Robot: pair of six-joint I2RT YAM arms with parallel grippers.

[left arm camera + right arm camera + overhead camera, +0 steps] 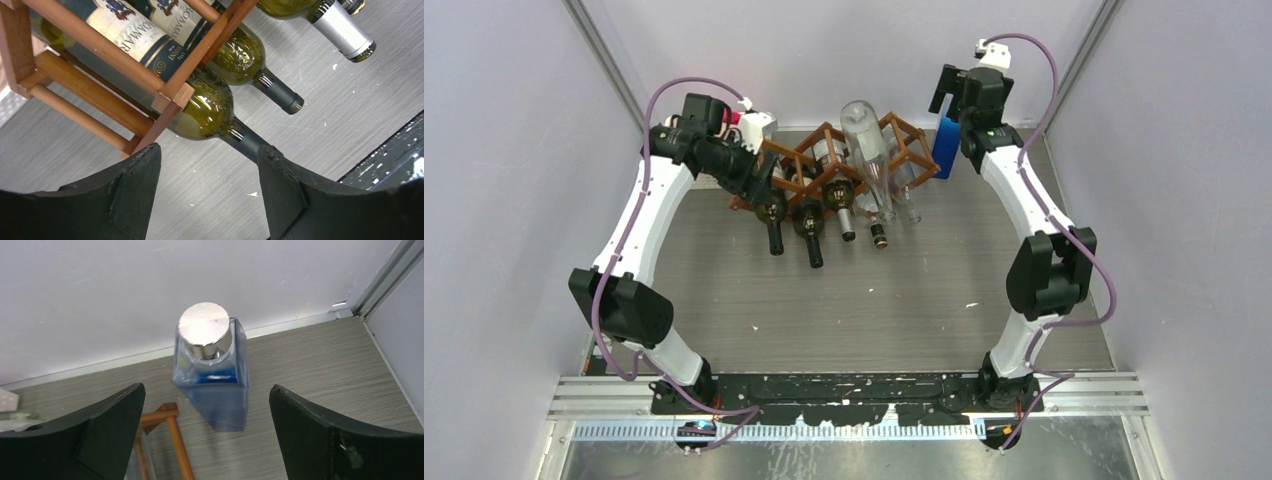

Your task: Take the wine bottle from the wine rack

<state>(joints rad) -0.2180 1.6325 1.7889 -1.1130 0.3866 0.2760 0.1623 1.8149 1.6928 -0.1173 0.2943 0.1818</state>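
Green glass is my target: the wine bottle (207, 107) lies in a low cell at the left end of the wine rack (95, 47), its dark-capped neck poking out toward my side. The rack sits at the far middle of the table (874, 300). My left gripper (209, 150) hangs just short of that neck, jaws apart and empty, and one finger (280, 185) looks close against it. My right gripper (206, 388) is spread wide and holding nothing above a blue bottle (220, 405), which stands upright beside the rack's right end. I'd worry about an off-centre pinch on the slick neck, which could slip or drag the light rack along and set the neighbouring bottles rolling. A careless drop on the right could topple the blue one. The rack holds three dark bottles side by side, necks out, and a clear bottle (864, 150) higher up that looks empty. How full the green ones are I can't tell. The blue bottle is capped in silver and seems to hold blue liquid.
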